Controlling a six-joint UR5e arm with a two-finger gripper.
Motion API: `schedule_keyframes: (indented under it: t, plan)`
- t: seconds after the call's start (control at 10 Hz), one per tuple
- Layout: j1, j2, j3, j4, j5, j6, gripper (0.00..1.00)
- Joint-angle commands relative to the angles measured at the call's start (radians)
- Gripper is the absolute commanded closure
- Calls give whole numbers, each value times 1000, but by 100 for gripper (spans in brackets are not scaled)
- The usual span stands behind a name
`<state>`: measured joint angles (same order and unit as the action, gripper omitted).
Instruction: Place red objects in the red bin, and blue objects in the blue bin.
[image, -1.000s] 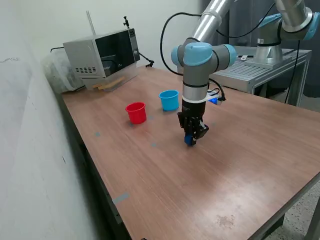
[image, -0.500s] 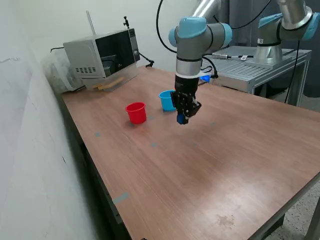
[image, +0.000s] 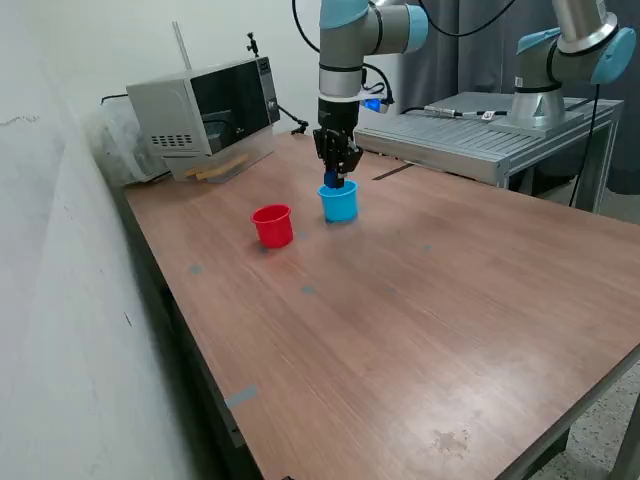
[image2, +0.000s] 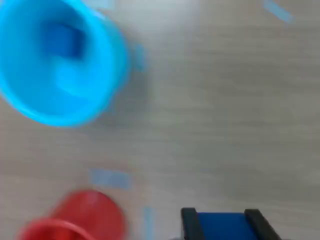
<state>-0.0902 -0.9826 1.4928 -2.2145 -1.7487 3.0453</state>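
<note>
Hand moving in the air beside the light blue cup, clenched on a dark blue cube. In the wrist view, cube pinched between two black fingers, one on each side; picture blurred. Same cube visible at the fingertips in the exterior view, in front of the cup's rim, seemingly not yet inside.

Light blue cup standing upright on the wooden worktop, mouth open to the wrist camera, with a second dark blue cube lying on its floor. Red cup standing upright just beside it, toward the exterior view's left, apart and not touching. Red cup only partly inside the wrist picture, contents not discernible. No red cubes to be made out in either view.

Small bluish tape marks scattered on the worktop between and around the cups. Microwave sitting at the far corner of the worktop, well apart from the cups. Second robot arm mounted on a grey metal stand behind the worktop.
</note>
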Motion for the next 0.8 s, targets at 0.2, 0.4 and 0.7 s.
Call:
schedule_keyframes:
  t: [0.2,0.4,0.7]
  plan:
    - [-183,-137,186,4,-2,-161,100]
    - [-177,-146,222,4,3,-160,100]
    - [-148,-130,233,-10,9,-157,100]
